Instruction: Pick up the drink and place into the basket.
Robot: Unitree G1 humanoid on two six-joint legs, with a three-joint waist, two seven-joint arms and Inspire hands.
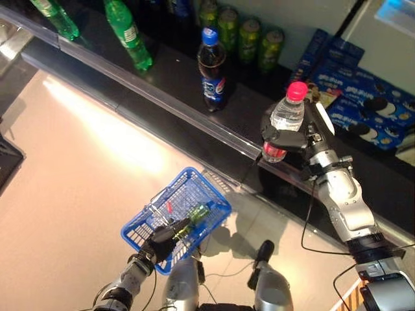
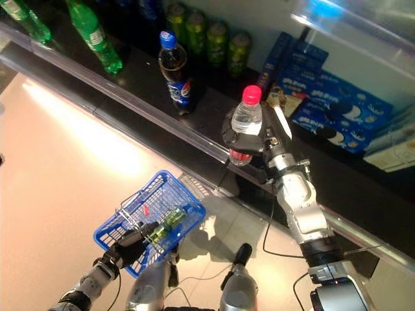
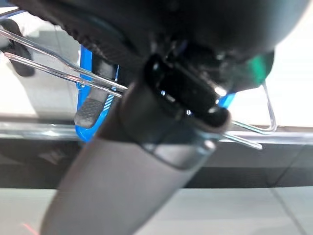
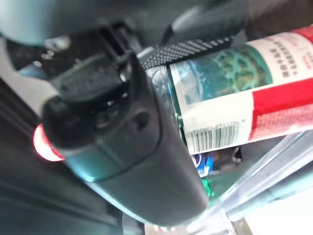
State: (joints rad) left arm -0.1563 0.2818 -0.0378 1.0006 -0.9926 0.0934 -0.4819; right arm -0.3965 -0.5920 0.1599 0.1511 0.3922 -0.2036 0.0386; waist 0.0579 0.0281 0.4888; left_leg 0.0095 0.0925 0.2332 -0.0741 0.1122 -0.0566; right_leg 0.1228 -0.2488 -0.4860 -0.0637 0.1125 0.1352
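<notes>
My right hand (image 1: 305, 139) is shut on a clear water bottle (image 1: 286, 115) with a red cap and a red and white label, held upright above the front edge of the dark shelf (image 1: 168, 84). The bottle's label shows close in the right wrist view (image 4: 244, 103), with my fingers (image 4: 122, 142) curled round it. My left hand (image 1: 163, 234) is shut on the thin wire handles (image 3: 58, 68) of the blue basket (image 1: 194, 188), which hangs low at the left above the floor. A green drink (image 1: 198, 212) lies in the basket.
On the shelf stand a dark cola bottle (image 1: 212, 68), green bottles (image 1: 128, 32), green cans (image 1: 249, 35) and blue snack boxes (image 1: 369, 107). A clear rail (image 1: 162, 97) runs along the shelf's front edge. Light floor (image 1: 78, 149) lies below.
</notes>
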